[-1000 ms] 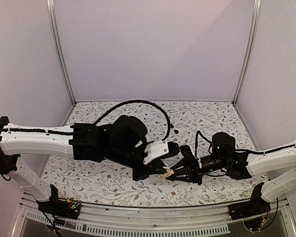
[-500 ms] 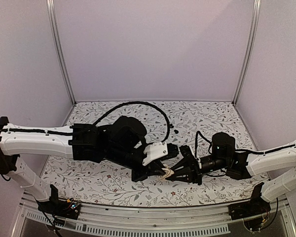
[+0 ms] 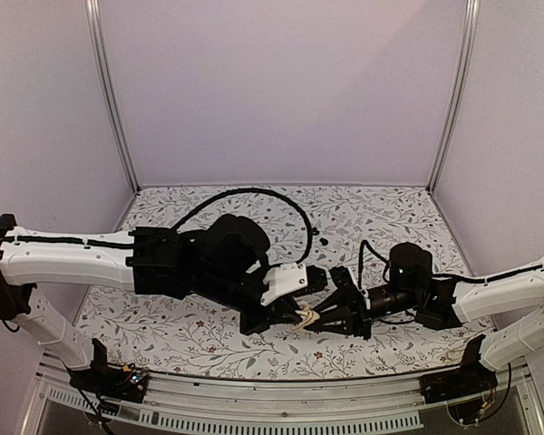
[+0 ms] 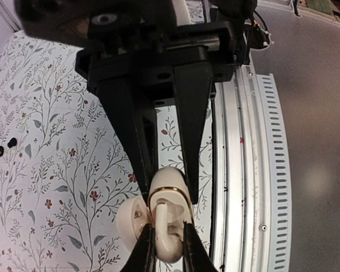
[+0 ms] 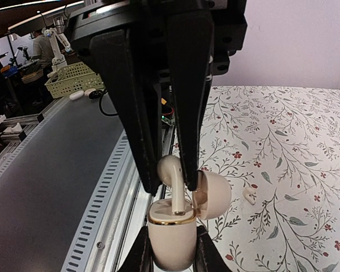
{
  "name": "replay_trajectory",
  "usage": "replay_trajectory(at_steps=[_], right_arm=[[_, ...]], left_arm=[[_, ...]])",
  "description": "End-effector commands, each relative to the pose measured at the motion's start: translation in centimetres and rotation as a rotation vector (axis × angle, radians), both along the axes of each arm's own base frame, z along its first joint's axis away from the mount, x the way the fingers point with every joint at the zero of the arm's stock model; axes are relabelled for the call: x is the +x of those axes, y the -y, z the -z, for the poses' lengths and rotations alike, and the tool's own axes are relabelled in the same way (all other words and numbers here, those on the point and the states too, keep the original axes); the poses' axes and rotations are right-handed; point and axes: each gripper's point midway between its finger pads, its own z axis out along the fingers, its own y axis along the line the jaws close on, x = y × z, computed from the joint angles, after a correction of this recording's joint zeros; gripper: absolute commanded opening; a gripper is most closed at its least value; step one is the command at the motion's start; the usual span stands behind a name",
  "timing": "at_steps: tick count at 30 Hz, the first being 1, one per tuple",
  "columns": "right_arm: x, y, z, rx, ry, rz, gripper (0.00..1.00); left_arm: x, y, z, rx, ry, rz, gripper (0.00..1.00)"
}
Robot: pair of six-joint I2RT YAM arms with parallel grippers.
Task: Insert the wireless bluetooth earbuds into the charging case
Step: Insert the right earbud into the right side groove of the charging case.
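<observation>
Your right gripper [image 4: 167, 190] is clenched on the cream plastic charging case [image 5: 170, 241], one finger on each side of its body. The case has a gold rim. Its rounded lid [image 5: 215, 195] is hinged open and tipped to one side.

Your left gripper [image 5: 170, 187] is grasping the cream-white stemmed earbud [image 5: 170, 165] by its head. The stem points down into the open mouth of the case, and the head is above the rim.

In the top view the two grippers meet tip to tip above the floral-print tabletop [image 3: 190, 340], near its front edge and between the two arms.

A small white piece [image 5: 248, 195] lies on the tabletop just beside the case. It is too small to identify. Two tiny black specks [image 4: 11, 143] lie well apart from the case, farther back.
</observation>
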Motion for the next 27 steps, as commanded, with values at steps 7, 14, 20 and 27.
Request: replay_trajectory(at_steps=[7, 14, 20, 27], right_arm=[[0.0, -0.9, -1.9, 0.047, 0.038, -0.019, 0.0], [0.0, -0.9, -1.4, 0.034, 0.037, -0.02, 0.0], [-0.2, -1.1, -1.4, 0.034, 0.038, -0.03, 0.0], [-0.6, -1.1, -1.3, 0.052, 0.031, -0.051, 0.0]], left_arm=[[0.2, 0.5, 0.3, 0.032, 0.016, -0.003, 0.03], [0.4, 0.8, -0.1, 0.024, 0.024, -0.011, 0.03], [0.5, 1.1, 0.2, 0.039, 0.032, 0.006, 0.05], [-0.1, 0.7, 1.3, 0.114, 0.034, 0.05, 0.08]])
